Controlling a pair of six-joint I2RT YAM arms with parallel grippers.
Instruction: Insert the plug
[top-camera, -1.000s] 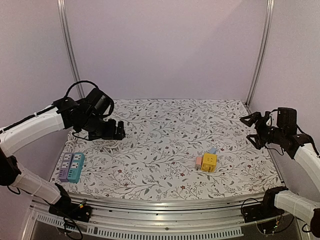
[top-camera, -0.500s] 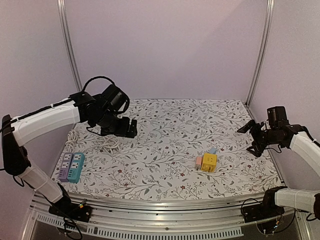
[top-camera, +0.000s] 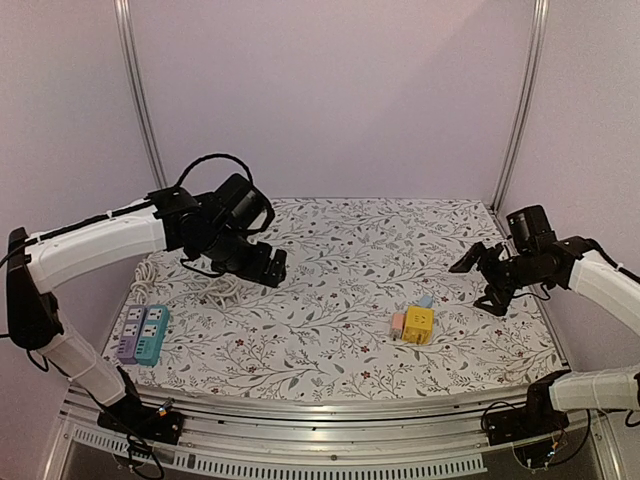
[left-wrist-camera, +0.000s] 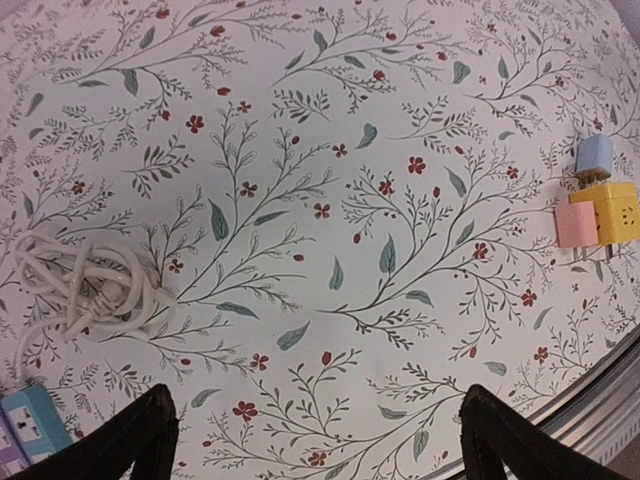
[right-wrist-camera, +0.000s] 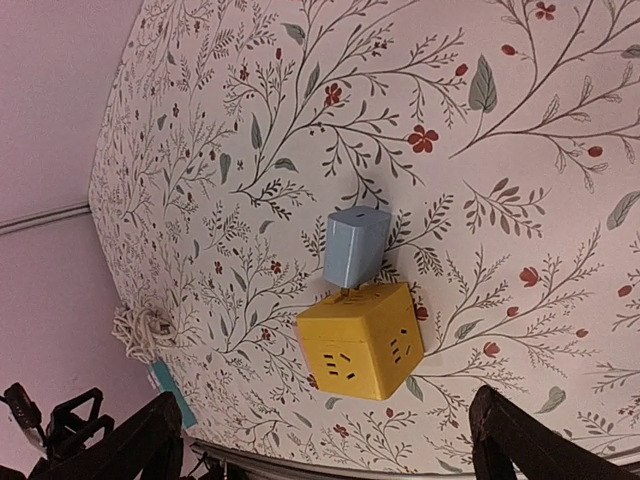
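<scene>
The blue plug (right-wrist-camera: 356, 246) lies ahead of the right gripper (top-camera: 478, 283), whose jaws are spread and empty, its prong end against the yellow socket cube (right-wrist-camera: 362, 340); the left gripper (top-camera: 268, 268), also spread, is well apart.

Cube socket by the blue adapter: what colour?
Yellow. The cube socket shows best in the right wrist view, blue adapter beside it.

I can read no words, numbers or brand marks on the cube (top-camera: 418, 324), the strip (top-camera: 142, 334), or elsewhere.
</scene>
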